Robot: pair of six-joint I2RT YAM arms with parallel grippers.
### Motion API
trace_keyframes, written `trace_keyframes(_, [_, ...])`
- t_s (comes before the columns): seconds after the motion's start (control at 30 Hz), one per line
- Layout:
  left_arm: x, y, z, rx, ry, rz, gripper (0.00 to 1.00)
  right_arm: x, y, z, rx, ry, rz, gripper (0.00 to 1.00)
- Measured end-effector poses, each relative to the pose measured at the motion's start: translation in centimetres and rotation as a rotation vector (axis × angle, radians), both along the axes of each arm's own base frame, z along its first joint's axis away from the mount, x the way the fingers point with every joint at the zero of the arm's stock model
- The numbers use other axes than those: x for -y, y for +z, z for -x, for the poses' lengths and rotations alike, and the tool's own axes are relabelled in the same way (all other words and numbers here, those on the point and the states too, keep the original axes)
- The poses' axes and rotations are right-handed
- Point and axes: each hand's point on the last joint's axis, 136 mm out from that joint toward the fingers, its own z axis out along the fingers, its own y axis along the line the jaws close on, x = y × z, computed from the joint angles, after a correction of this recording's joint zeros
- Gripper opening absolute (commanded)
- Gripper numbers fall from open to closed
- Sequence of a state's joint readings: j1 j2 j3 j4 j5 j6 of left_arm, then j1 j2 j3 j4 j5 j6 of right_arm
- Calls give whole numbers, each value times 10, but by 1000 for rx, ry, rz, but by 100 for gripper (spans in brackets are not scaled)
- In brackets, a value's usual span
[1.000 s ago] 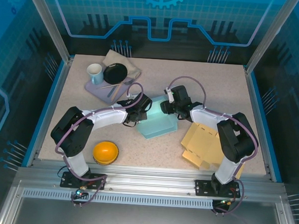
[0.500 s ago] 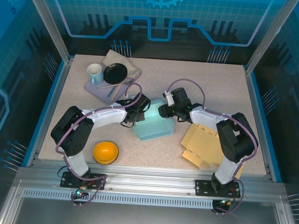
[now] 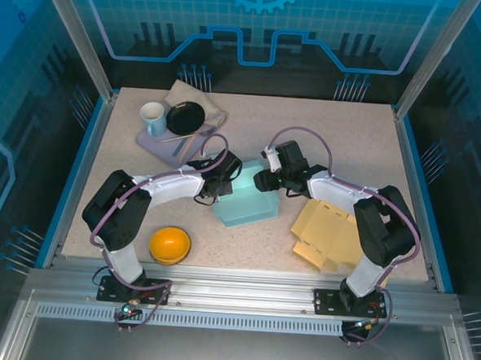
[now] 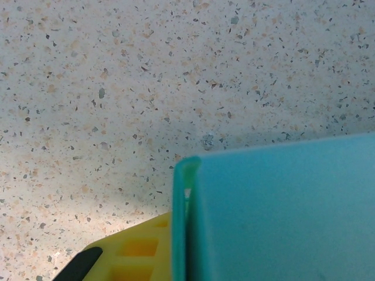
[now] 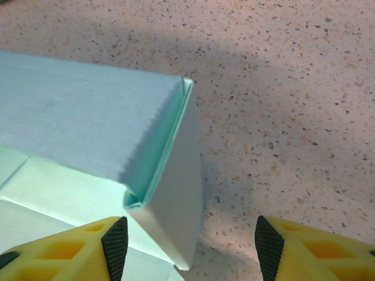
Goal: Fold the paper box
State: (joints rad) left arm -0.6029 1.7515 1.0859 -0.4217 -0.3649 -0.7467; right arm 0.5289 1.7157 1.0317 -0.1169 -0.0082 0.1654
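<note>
The teal paper box (image 3: pixel 243 205) stands in the middle of the table, between the two arms. My left gripper (image 3: pixel 227 179) is at the box's left wall, shut on it. In the left wrist view the folded-over wall of the box (image 4: pixel 281 211) runs up past one yellow finger (image 4: pixel 137 252); the other finger is hidden behind it. My right gripper (image 3: pixel 263 180) is at the back right corner. Its jaws (image 5: pixel 190 249) stand open, and the upright corner of the box (image 5: pixel 176 193) sits between the two black pads without touching them.
A flat tan cardboard blank (image 3: pixel 327 230) lies right of the box. An orange bowl (image 3: pixel 170 245) sits near the front left. At the back left, a tray (image 3: pixel 157 138) holds a cup (image 3: pixel 153 117) and a black plate (image 3: pixel 185 117), with a cloth (image 3: pixel 200 98) behind it.
The box has slid a little to the left with the left gripper. The right gripper's jaws have widened and shifted slightly at the box's right corner.
</note>
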Motion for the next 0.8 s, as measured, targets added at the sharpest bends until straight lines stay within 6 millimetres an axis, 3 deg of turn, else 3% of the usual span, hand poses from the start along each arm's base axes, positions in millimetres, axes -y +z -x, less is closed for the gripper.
trace_keyframes(0.33, [1,0,1,-4,9,13,15,5,-30,-6,-13,-37,98,54])
trace_keyframes(0.4, [2,-1,1,-7,8,16,15,6,-29,-10,11,-54,118,46])
trace_keyframes(0.5, [5,0,0,-3,3,33,15,5,-25,-14,44,-84,132,22])
trace_keyframes(0.63, [11,2,-4,13,-5,58,15,7,-21,-16,78,-134,170,15])
trace_keyframes(0.8, [17,6,-10,38,-11,87,15,17,-15,-22,122,-187,239,14])
